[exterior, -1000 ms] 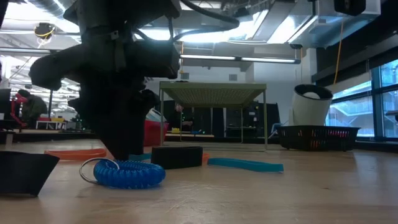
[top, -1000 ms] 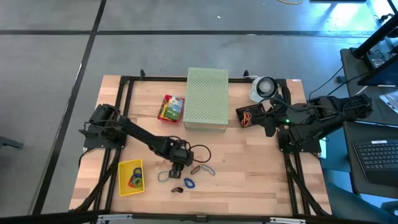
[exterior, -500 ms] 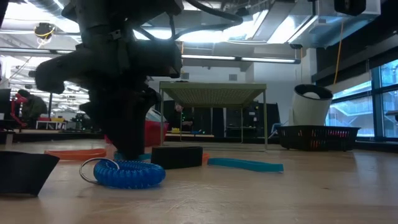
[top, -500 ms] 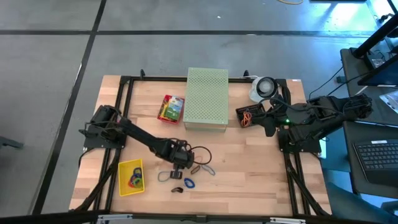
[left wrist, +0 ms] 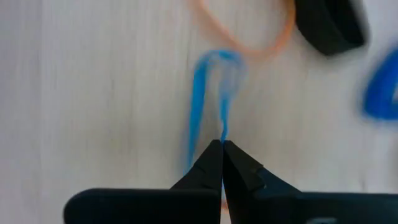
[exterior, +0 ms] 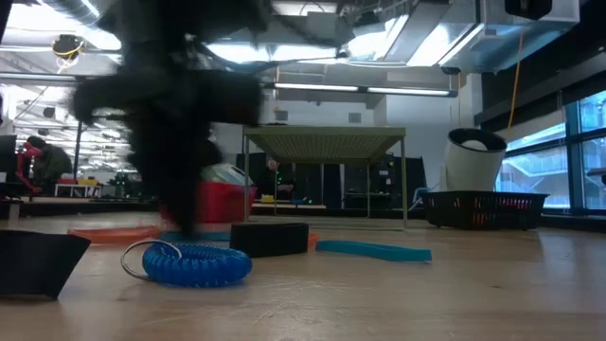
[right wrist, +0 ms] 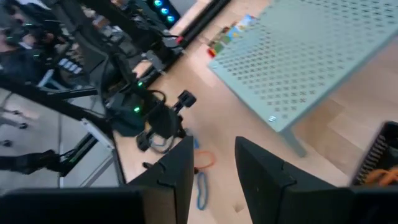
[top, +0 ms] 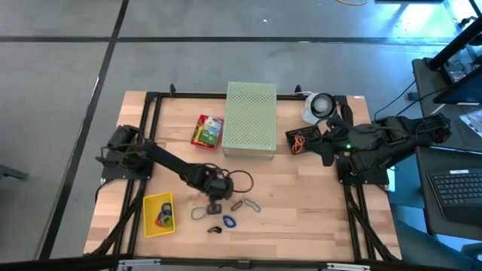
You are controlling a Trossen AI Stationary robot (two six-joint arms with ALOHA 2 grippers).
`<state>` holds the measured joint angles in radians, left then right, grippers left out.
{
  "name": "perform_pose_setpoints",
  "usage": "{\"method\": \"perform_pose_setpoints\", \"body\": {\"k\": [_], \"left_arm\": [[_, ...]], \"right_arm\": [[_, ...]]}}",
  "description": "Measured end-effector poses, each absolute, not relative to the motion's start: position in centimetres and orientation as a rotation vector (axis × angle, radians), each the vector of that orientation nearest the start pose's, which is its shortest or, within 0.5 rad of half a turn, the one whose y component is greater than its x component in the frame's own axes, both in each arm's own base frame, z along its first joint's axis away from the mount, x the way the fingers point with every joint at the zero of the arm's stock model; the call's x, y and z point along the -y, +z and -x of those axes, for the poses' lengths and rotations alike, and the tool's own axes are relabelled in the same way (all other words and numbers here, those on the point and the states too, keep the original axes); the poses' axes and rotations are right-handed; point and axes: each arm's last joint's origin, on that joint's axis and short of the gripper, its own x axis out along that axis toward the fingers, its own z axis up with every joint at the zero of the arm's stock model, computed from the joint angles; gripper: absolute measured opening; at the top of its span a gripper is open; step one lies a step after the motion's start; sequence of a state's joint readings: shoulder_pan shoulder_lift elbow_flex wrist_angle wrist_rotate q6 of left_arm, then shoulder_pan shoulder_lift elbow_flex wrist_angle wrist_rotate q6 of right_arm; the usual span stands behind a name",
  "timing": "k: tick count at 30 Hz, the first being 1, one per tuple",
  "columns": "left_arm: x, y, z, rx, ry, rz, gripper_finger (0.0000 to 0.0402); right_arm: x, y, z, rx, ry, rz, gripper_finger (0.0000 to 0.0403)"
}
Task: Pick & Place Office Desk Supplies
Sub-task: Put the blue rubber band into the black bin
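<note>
My left gripper (left wrist: 222, 144) points down over the table's near middle (top: 212, 203), shut on a blue rubber-band loop (left wrist: 200, 93). Beyond that loop lie an orange band (left wrist: 249, 38), a black clip (left wrist: 328, 25) and a blue coil (left wrist: 380, 93); the coil (exterior: 189, 263) and the clip (exterior: 270, 237) also lie flat in the low view. A yellow-and-green card box (top: 208, 131) lies at the far left of the pale green box. My right gripper (right wrist: 214, 168) hangs open above the table's right side (top: 320, 144), with nothing between its fingers. My left gripper pinches one strand of the blue band's near end (left wrist: 222, 132) at the very tips of its two fingers, coming from above and pointing steeply down. The loop is drawn long and narrow away from the tips. Whether its far end (left wrist: 214, 57) is clear of the wood, I cannot tell.
A yellow bin (top: 158, 214) with bands in it stands at the near left. The large pale green perforated box (top: 251, 119) stands on legs at the far middle. A black basket (top: 300, 140) and a white roll (top: 320, 105) stand at the far right. Another blue band (exterior: 374, 251) lies right of the clip.
My left gripper has shut on the blue band and has started up and toward the table's far side, blurring in the low view. The coil, the clip and the other bands lie where they were.
</note>
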<state>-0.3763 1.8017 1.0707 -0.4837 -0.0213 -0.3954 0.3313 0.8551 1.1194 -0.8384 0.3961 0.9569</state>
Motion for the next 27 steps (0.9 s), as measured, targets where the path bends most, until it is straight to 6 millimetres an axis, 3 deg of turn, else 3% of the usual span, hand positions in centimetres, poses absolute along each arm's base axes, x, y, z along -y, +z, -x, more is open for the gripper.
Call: {"method": "perform_pose_setpoints", "body": {"k": [4,19,27], "left_arm": [[12.2,18.0,-30.9,-1.155,-0.068,0.167,0.0002],[11.6,22.5,-30.5,-0.958,-0.045,0.380,0.0002],[9.3,27.8,-30.4,-0.629,-0.007,0.504,0.0002]], "right_arm": [[-3.9,37.7,-14.5,-0.438,-0.255,-0.716,0.0118],[-4.1,38.1,-14.9,-0.400,-0.221,-0.700,0.0118],[-4.7,38.4,-16.5,-0.370,-0.134,-0.649,0.0118]]}}
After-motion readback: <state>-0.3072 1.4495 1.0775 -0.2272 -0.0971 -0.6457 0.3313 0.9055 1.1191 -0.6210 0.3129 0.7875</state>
